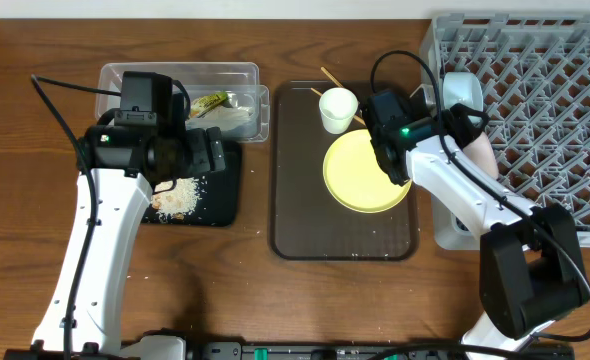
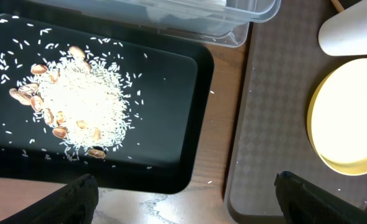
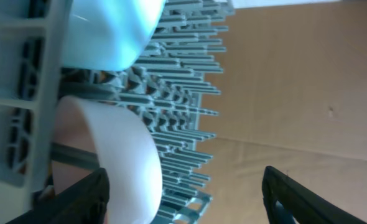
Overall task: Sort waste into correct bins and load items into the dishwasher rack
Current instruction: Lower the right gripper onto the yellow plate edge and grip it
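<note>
My left gripper (image 1: 215,155) (image 2: 190,205) is open and empty over the right side of the black tray (image 1: 220,205) (image 2: 165,124), which holds rice-like scraps (image 1: 178,195) (image 2: 78,106). The clear tub (image 1: 245,72) (image 2: 252,12) behind it holds the green-and-orange wrapper (image 1: 208,102) and white paper (image 1: 237,118). My right gripper (image 1: 465,125) (image 3: 186,199) is open at the left side of the grey rack (image 1: 545,90) (image 3: 177,118), beside the white bowl (image 1: 480,152) (image 3: 121,162) and pink bowl (image 1: 462,90) (image 3: 109,31). The yellow plate (image 1: 360,175) (image 2: 351,118), white cup (image 1: 337,108) (image 2: 351,31) and chopsticks (image 1: 327,76) are on the brown tray.
The dark brown serving tray (image 1: 295,200) (image 2: 264,124) lies mid-table between the black tray and the rack. A few rice grains lie scattered on the wood and on the tray. The rack fills the far right.
</note>
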Robot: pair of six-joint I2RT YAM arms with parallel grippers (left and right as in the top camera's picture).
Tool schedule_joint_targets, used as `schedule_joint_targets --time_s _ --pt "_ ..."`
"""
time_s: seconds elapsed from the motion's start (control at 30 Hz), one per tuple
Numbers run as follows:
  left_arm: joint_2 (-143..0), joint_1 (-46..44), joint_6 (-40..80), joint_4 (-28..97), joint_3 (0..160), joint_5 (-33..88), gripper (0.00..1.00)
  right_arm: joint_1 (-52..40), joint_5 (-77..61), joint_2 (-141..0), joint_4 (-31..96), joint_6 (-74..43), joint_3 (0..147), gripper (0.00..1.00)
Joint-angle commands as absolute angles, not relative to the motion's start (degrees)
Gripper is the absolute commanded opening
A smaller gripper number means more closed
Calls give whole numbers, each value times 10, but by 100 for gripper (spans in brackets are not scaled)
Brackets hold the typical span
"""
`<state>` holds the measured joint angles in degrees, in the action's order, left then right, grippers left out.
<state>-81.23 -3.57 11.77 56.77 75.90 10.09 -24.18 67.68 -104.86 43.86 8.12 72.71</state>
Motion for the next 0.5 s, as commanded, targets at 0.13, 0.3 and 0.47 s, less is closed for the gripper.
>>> schedule_joint_targets --time_s 0.13,0.3,0.47 --pt "-815 -34 114 569 761 94 93 -240 491 -1020 453 104 830 93" --pt "-815 -34 114 569 761 94 93 -240 171 -999 456 103 883 99" --pt "-815 -34 114 569 761 94 93 -240 -90 -998 433 98 882 99"
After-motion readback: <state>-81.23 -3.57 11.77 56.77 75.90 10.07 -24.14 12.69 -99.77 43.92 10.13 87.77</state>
